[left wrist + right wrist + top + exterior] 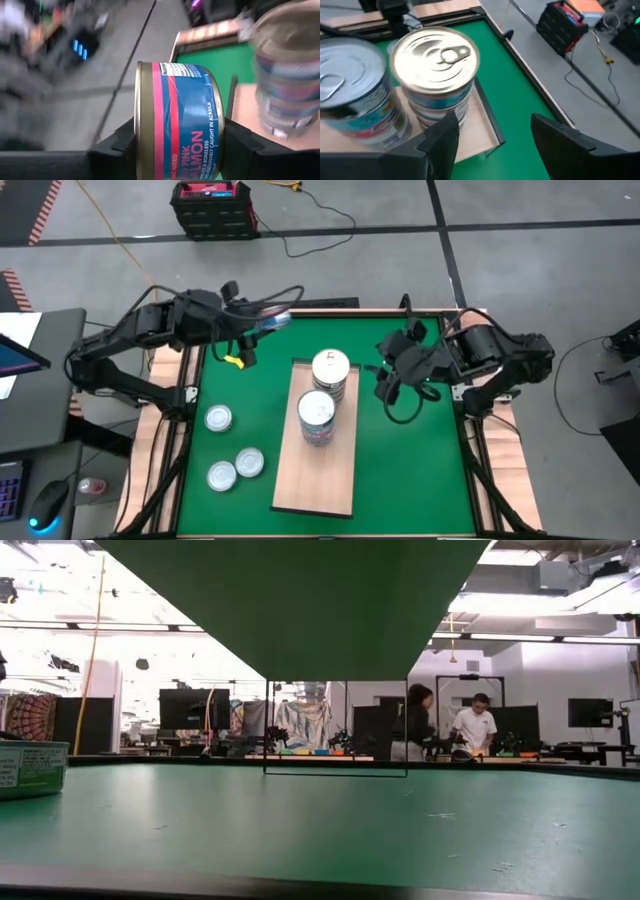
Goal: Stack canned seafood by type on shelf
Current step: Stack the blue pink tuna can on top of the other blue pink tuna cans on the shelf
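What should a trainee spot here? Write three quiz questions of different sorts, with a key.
1. True or false: the right gripper holds a can.
2. How many loose cans lie on the green mat beside the shelf?
3. The left gripper is shut on: A) a pink salmon can; B) nothing; C) a yellow cable.

Key: 1 false, it is open and empty; 2 three; 3 A.
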